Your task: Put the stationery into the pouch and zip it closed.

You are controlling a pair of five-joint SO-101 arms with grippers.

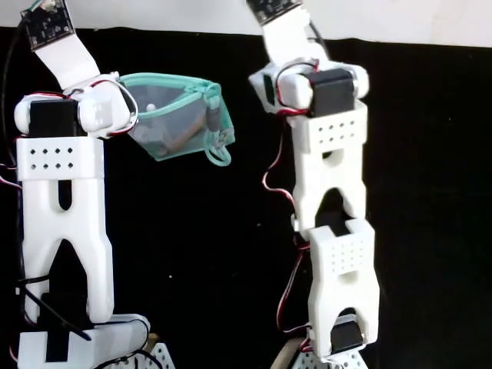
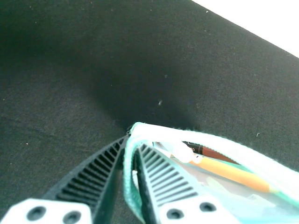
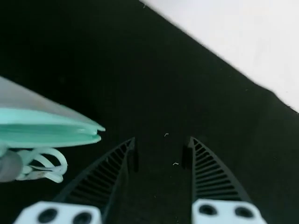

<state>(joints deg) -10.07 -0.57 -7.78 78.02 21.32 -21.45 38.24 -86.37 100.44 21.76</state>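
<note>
clear plastic pouch (image 1: 178, 127), matt blk tablecloth (image 1: 192, 254)

Black cloth (image 1: 192, 254), white border (image 1: 400, 19) beyond.

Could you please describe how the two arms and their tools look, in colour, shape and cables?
The left arm and right arm are white shells with grids of small holes, black motors and thin red and black cables. The left tool and right tool have black ribbed, tapering fingers on white bases.

On the left arm (image 1: 61, 192) the jaws are being held pinched together; on the right arm (image 1: 334, 169) they are being held apart.
</note>
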